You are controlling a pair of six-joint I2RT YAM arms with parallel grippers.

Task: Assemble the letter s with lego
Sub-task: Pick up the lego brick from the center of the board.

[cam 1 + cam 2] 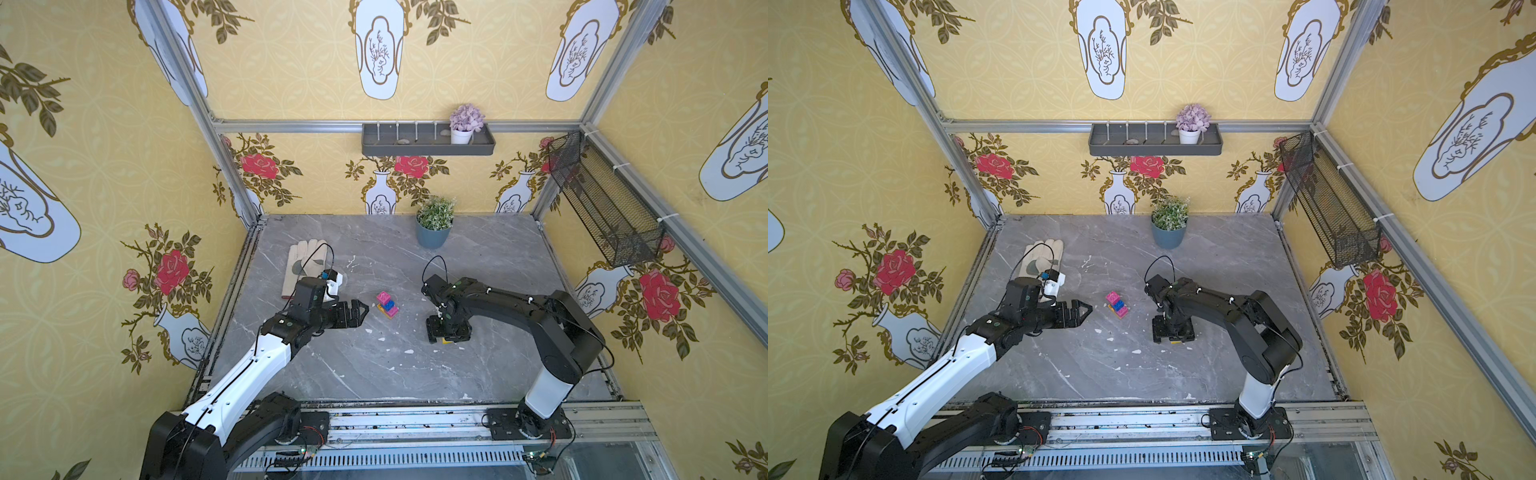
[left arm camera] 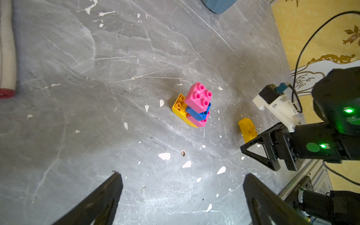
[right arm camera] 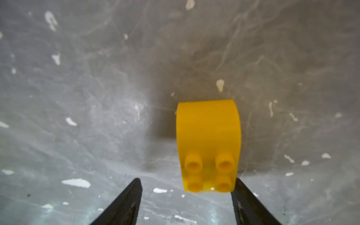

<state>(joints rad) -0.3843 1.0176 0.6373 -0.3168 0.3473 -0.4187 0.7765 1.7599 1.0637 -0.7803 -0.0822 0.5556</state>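
You have a stack (image 1: 387, 304) of four bricks at the table (image 1: 490, 374) centre, but the last yellow brick (image 3: 208, 144) lies loose nearer the right edge between the half-open right jaws; the left jaws are wide open, empty.

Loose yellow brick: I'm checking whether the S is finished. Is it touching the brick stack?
Apart. The left wrist view shows bare tabletop between the loose yellow brick and the brick stack.
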